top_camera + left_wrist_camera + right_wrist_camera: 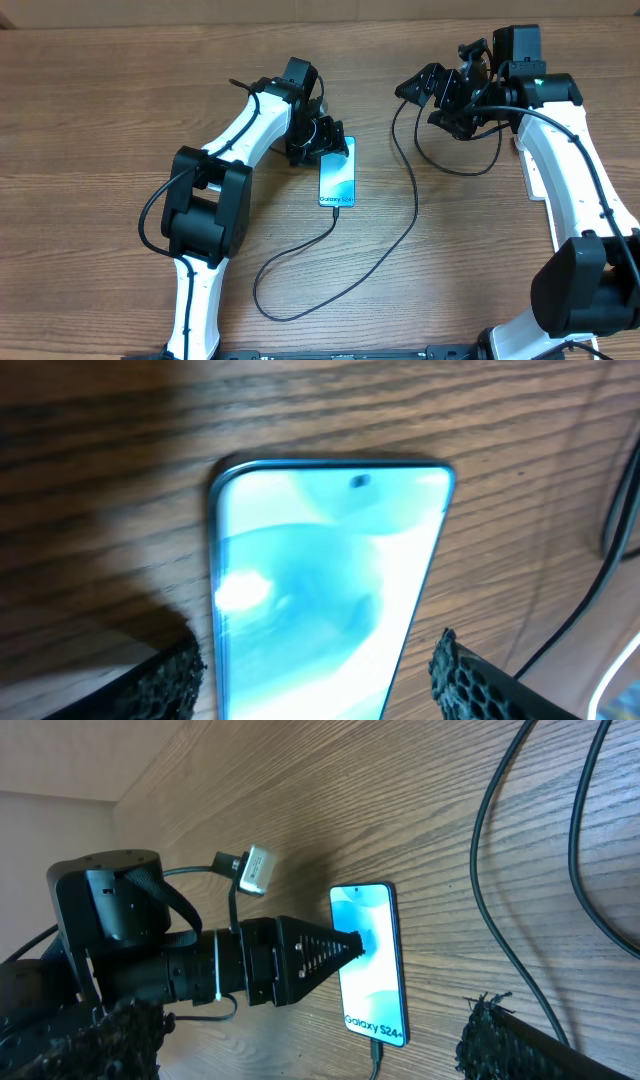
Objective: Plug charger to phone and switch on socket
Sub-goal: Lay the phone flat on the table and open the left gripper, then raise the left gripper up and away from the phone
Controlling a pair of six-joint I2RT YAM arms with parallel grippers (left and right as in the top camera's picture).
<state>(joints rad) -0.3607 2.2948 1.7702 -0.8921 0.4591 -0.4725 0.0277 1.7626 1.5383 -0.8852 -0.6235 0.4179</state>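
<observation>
1. Your slim rectangular smartphone with the lit light-blue screen (337, 172) lies flat on the brown wood-grain table (100, 100), near the middle. Its end with the small white text points toward the arm bases.
2. Your left gripper (328, 140) sits low over the phone's far end, the end with the small camera hole.
3. In the left wrist view its black honeycomb-textured fingers (172, 678) stand apart, one on each side of the phone. The phone's width lies between them. A strip of bare wood shows between the right-hand finger and the phone's edge, so the jaws are spread and are not squeezing the phone. On the other side you cannot tell whether the finger touches the edge.
4. The long thin black charger cable (414, 205) meets the phone at the text end. The right wrist view shows its tip at the middle of that short edge. How deep it sits is too small to tell.
5. From there the cable runs toward the arm bases, curls into a loop on the table, then sweeps out and up toward your right arm.
6. Your right gripper (432, 98) is well apart from the phone, at the far right of the table and raised above the wood.
7. Its fingers (505, 1042) are spread wide at the bottom corners of the right wrist view, and nothing is held between them.
</observation>
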